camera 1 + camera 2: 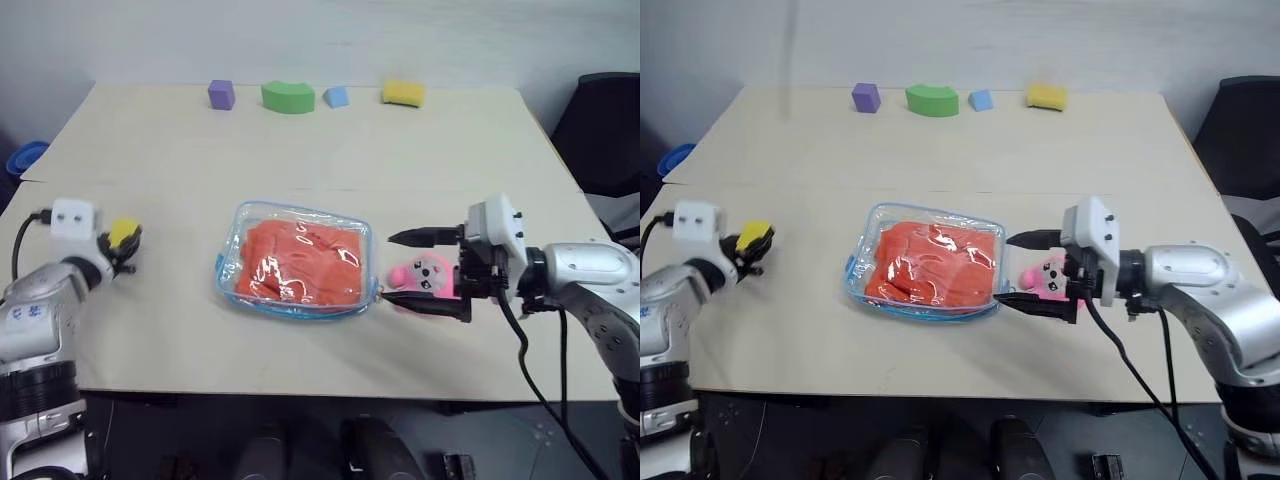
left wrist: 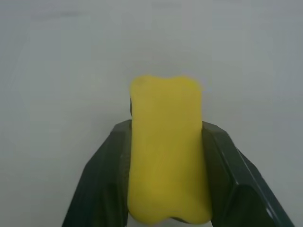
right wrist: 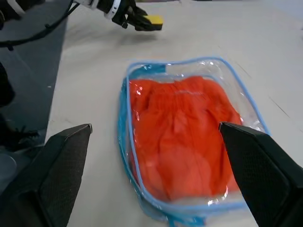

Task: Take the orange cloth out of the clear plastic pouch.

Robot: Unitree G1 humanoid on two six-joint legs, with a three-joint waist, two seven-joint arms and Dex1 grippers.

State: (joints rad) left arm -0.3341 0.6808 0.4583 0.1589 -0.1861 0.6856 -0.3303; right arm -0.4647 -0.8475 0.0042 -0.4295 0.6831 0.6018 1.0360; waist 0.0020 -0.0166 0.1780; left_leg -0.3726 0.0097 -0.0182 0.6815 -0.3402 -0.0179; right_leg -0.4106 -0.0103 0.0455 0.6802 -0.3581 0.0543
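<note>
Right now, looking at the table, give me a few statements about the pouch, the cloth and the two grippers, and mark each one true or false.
1. The orange cloth lies inside the clear plastic pouch. True.
2. The left gripper is empty. False: it is shut on a yellow block.
3. The right gripper is open, beside the pouch. True.
4. The pink plush toy is inside the pouch. False: it lies on the table outside it, by the right gripper.
5. A purple cube sits at the table's far edge. True.
</note>
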